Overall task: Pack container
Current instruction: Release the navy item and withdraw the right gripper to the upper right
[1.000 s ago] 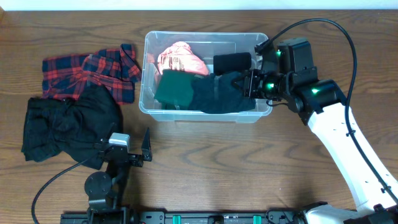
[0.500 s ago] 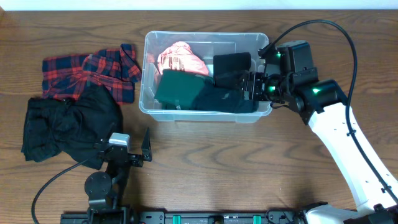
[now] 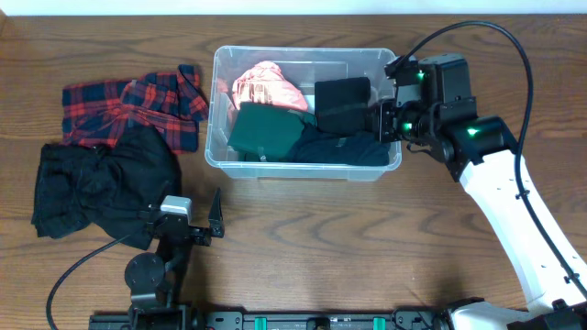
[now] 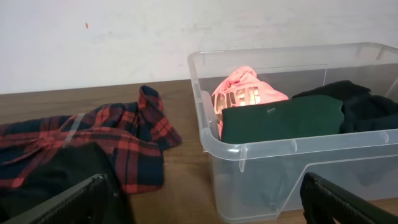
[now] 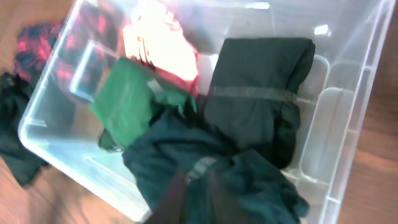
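Note:
The clear container (image 3: 303, 52) stands at the table's back middle. Inside lie a pink garment (image 3: 266, 87), a folded green one (image 3: 261, 130), a folded black one (image 3: 344, 96) and a crumpled dark teal one (image 3: 339, 147). My right gripper (image 3: 383, 121) hovers at the container's right wall. In the right wrist view its blurred fingers (image 5: 177, 199) stand shut just above the teal garment (image 5: 249, 186), gripping nothing I can see. My left gripper (image 3: 185, 220) rests open near the front edge, facing the container (image 4: 292, 149), with nothing between its fingers.
A red and navy plaid shirt (image 3: 128, 105) lies left of the container, and a black garment (image 3: 101, 183) sprawls in front of it, beside the left gripper. Bare wood shows in front of and to the right of the container.
The right gripper stayed shut and drew back right to the wall. The left arm stayed still.

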### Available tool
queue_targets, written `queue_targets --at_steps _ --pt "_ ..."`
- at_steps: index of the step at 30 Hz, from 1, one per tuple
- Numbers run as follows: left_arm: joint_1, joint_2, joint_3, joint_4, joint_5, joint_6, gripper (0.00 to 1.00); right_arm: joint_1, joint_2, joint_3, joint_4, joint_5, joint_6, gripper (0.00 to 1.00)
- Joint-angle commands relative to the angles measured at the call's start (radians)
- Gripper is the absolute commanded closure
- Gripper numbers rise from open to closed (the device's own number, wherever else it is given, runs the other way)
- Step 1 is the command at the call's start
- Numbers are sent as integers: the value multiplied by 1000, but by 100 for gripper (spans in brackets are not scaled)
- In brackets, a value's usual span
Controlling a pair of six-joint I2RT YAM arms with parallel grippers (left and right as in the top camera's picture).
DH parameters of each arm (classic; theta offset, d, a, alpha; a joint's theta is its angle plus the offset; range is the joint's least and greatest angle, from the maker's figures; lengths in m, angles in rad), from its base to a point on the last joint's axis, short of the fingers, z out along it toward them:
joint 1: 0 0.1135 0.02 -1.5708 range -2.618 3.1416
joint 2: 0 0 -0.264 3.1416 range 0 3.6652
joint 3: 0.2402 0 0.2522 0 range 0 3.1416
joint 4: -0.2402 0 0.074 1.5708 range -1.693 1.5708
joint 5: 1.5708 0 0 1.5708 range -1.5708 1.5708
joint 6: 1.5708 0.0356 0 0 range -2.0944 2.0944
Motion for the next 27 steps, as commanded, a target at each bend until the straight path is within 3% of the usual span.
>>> queue_targets --at_steps 1,15,27 --pt "4 0 -19 -32 3 -9 2 25 0 -3 -41 13 -51 99" --pt "4 0 -19 -32 3 -9 2 134 97 -3 -218 102 -118 99" --pt "4 -1 -19 -32 3 -9 2 140 311 -3 -129 206 -117 99"
